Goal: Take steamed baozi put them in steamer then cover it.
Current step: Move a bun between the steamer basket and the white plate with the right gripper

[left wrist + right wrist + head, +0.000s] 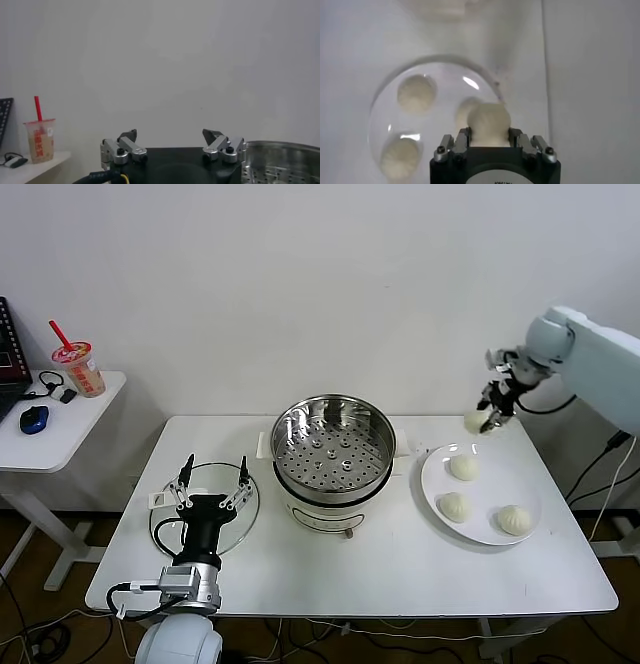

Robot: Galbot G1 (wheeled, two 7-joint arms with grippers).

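Note:
My right gripper (487,419) is shut on a white baozi (475,421) and holds it in the air above the far edge of the white plate (530,496). In the right wrist view the held baozi (489,121) sits between the fingers. Three baozi lie on the plate: one at the back (463,467), one at the left (454,506), one at the front right (514,519). The steel steamer (333,456) stands mid-table, its perforated tray bare. My left gripper (212,475) is open, parked over the glass lid (165,525).
A side table at the left holds a drink cup (80,368), a blue mouse (34,419) and a laptop edge. The wall is close behind the table. The steamer's rim also shows in the left wrist view (282,148).

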